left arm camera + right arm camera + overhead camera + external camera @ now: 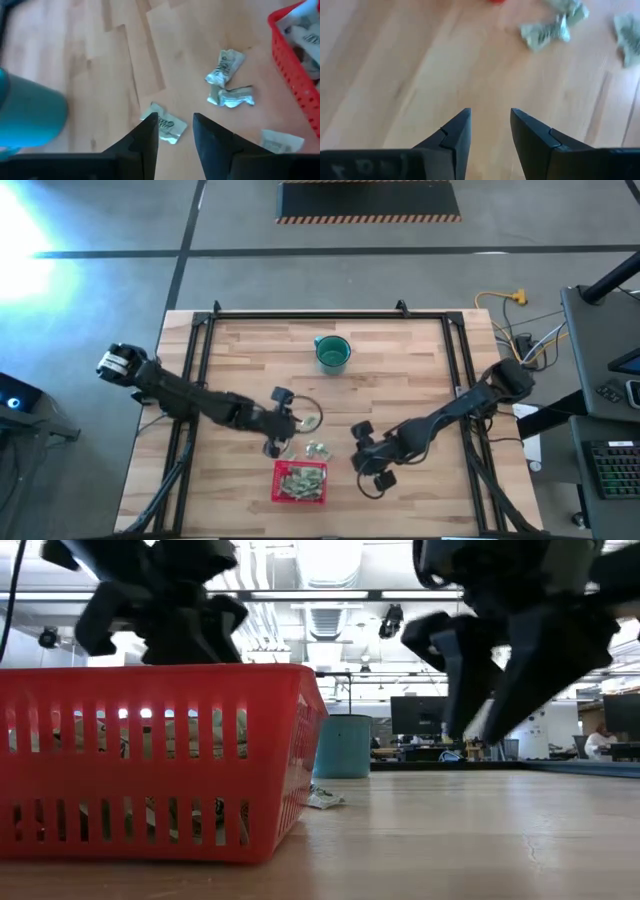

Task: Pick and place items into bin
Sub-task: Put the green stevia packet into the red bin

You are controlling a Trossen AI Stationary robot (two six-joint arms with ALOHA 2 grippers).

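The red bin [300,481] stands near the table's front edge and holds several pale green packets [302,478]. A few more packets [318,449] lie loose on the wood just beyond its far wall. My left gripper [175,122] hovers open over the table left of them. One packet [167,127] lies flat just past its fingertips, and two others [227,82] lie farther toward the bin [292,60]. My right gripper [490,117] is open above bare wood to the right of the bin, with packets [545,32] ahead of it.
A round teal cup [333,353] stands at the far middle of the table, also seen in the left wrist view as the cup [30,115]. A dark cable loops out from the left gripper. Bare wood stretches right of the bin [150,760].
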